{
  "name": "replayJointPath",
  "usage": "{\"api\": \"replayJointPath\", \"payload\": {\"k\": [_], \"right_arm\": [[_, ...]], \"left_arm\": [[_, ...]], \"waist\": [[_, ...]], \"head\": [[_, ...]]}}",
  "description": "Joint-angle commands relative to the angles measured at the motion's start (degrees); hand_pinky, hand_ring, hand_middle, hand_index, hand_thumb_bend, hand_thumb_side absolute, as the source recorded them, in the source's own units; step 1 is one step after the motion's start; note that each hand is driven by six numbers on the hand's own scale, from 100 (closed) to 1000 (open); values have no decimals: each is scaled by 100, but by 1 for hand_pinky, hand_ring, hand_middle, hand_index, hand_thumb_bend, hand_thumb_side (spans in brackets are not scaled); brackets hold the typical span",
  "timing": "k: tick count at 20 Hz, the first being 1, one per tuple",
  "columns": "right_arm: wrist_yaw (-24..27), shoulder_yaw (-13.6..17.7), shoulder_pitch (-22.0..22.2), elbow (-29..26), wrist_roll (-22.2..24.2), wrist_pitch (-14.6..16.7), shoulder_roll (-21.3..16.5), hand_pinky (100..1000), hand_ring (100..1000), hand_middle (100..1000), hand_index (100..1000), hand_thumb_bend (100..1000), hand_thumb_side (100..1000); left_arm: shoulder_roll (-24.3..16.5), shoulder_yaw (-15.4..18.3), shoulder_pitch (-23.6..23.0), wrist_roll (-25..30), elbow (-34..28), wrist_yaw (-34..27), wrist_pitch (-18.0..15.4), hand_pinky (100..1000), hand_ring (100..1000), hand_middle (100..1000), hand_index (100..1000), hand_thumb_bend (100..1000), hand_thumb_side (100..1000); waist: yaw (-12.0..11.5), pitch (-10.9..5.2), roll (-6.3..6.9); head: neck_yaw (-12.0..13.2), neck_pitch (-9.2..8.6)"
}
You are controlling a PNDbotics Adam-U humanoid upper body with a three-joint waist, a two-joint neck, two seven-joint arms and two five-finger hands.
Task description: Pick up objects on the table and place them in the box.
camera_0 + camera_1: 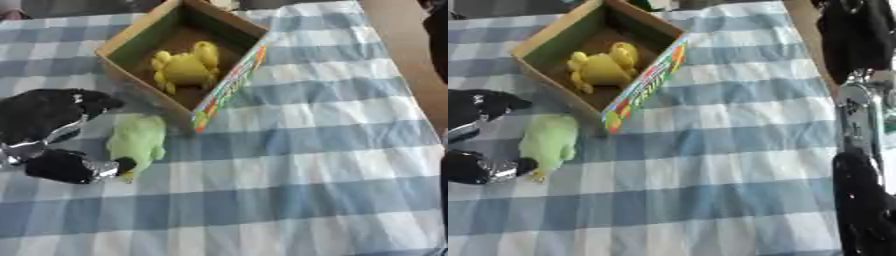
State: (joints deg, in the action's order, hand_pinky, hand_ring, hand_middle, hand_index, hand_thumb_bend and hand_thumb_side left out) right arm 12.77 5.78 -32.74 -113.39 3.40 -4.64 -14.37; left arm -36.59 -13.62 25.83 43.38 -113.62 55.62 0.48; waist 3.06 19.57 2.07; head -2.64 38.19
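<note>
The left hand point(52, 135) lay just left of the box point(229, 82), its fingers and thumb point(74, 168) spread short of and above a pale green toy point(137, 142) that rested on the cloth beside the box's near corner, a fingertip above the toy's near end; the right hand point(859, 35) hung well to the right of the box at the table's edge, and whether its fingers were spread or curled could not be told. Inside the box sat a yellow toy point(185, 66), and the box's near wall carried a multicoloured printed strip that read "FRUIT". Box and toys stood on a blue-and-white checked tablecloth point(306, 190).
</note>
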Motion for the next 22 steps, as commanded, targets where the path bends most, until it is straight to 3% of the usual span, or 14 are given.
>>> {"api": "replayJointPath", "payload": {"k": [1,8,15,22], "right_arm": [[-22,43,-44,-92,12,-9,-118,840,803,484,826,100,488],[-27,50,-35,-93,46,-21,-109,842,803,481,826,100,486],[-19,48,-24,-94,77,-30,-95,843,802,479,826,100,486],[-12,41,-12,-99,117,-51,-77,845,803,478,826,100,484]], "left_arm": [[56,-1,62,127,-97,-49,96,733,903,879,1000,506,1000],[333,-30,14,318,-97,187,318,744,912,891,1000,539,1000],[471,-149,-45,629,-33,591,318,755,922,899,1000,567,981],[663,-238,16,581,264,1229,254,759,929,900,1000,572,971]], "waist": [[0,-84,-6],[-7,-49,-13],[-7,-40,-17],[4,-23,-15]], "head": [[16,-70],[25,-95],[48,-105],[72,-137]]}}
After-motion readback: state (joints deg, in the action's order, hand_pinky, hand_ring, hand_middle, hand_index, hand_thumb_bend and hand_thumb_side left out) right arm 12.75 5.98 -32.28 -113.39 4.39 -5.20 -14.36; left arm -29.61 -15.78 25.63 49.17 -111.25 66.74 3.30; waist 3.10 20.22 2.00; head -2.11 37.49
